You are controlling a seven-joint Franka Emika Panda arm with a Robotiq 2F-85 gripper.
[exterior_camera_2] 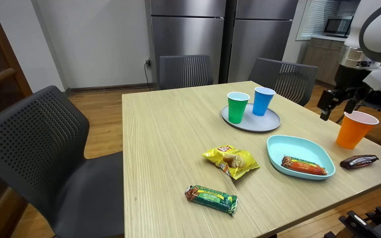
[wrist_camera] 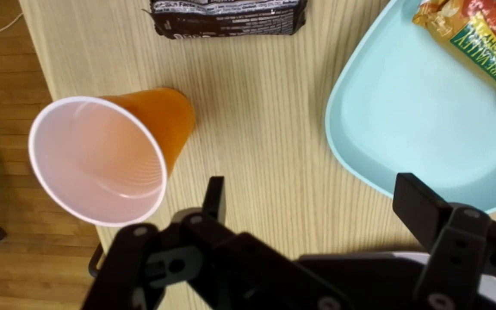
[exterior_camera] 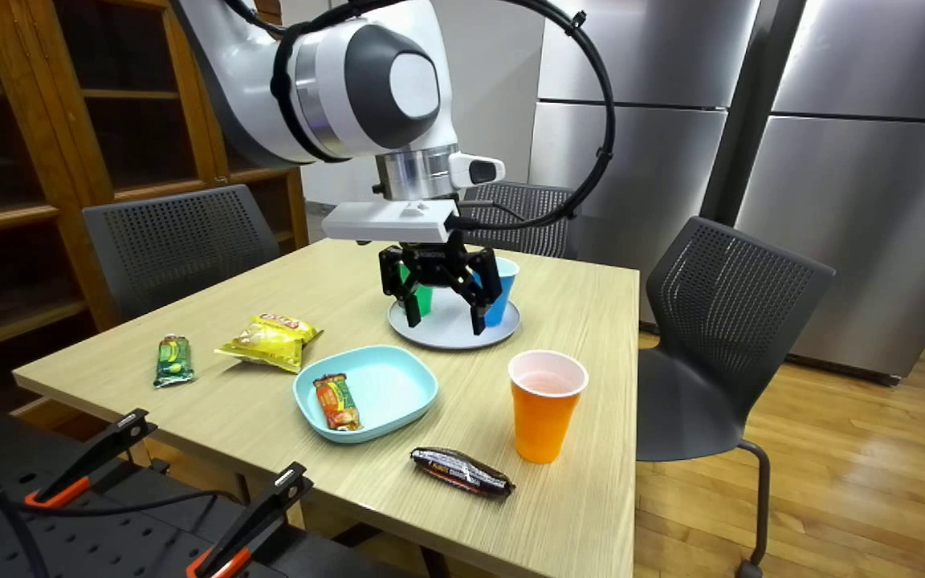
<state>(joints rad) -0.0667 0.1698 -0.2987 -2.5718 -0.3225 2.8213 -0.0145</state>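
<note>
My gripper (wrist_camera: 312, 189) stands open above the table, with nothing between its fingers. In the wrist view an orange cup (wrist_camera: 172, 120) stands upright left of the fingers, apart from them. A turquoise tray (wrist_camera: 403, 120) lies at the upper right, holding an orange-and-green bar (wrist_camera: 489, 51). A dark brown wrapped bar (wrist_camera: 230, 19) is cut off at the top. In an exterior view a grey plate (exterior_camera_2: 260, 123) bears a green cup (exterior_camera_2: 236, 109) and a blue cup (exterior_camera_2: 261, 102). Against that plate the gripper (exterior_camera: 446, 318) appears in front, partly hiding both cups.
A yellow chip bag (exterior_camera_2: 233, 160) and a green wrapped bar (exterior_camera_2: 212, 199) lie on the wooden table (exterior_camera_2: 164, 138). Dark chairs (exterior_camera: 719, 337) stand around it. Clamps (exterior_camera: 254, 518) sit on the black robot stand by the table's near edge.
</note>
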